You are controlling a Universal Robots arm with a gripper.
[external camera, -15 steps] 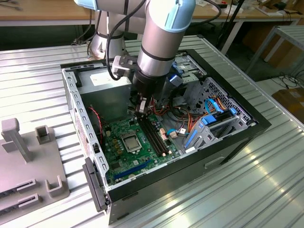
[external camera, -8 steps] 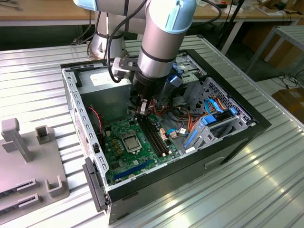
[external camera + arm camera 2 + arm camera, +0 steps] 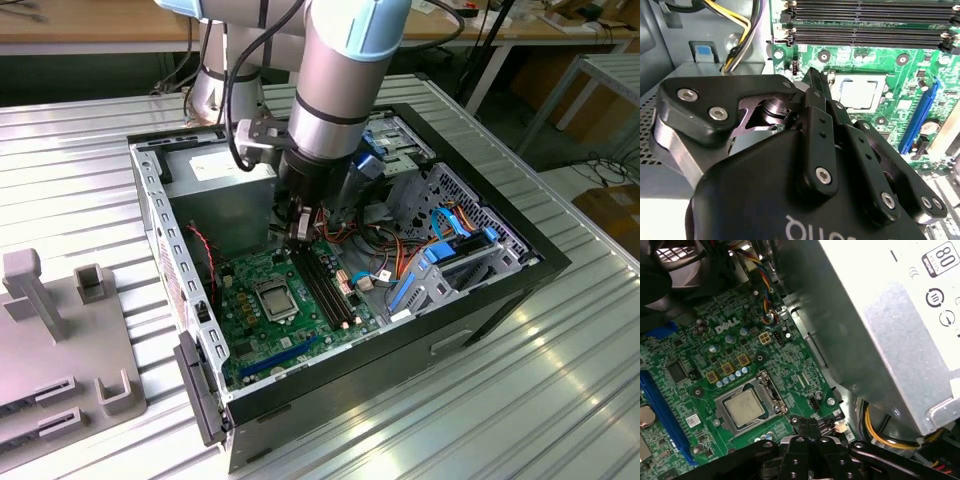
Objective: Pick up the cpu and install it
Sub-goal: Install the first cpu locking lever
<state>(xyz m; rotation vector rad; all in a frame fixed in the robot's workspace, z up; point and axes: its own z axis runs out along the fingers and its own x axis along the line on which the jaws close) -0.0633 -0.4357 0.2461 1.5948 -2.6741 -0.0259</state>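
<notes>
Silvery metal covers the top of the cpu (image 3: 744, 407), which lies flat inside the metal-framed socket (image 3: 771, 395) on the green board (image 3: 705, 360). It looks small, light, stiff and easy to hurt, so I think its thin edges are the best place to hold it. The gripper (image 3: 809, 427) hangs just beside the socket, jaws clenched together, grasping nothing.

Ribbed metal table (image 3: 520, 400), wooden workbenches (image 3: 90, 30) behind, cardboard box (image 3: 612, 212) on floor.
</notes>
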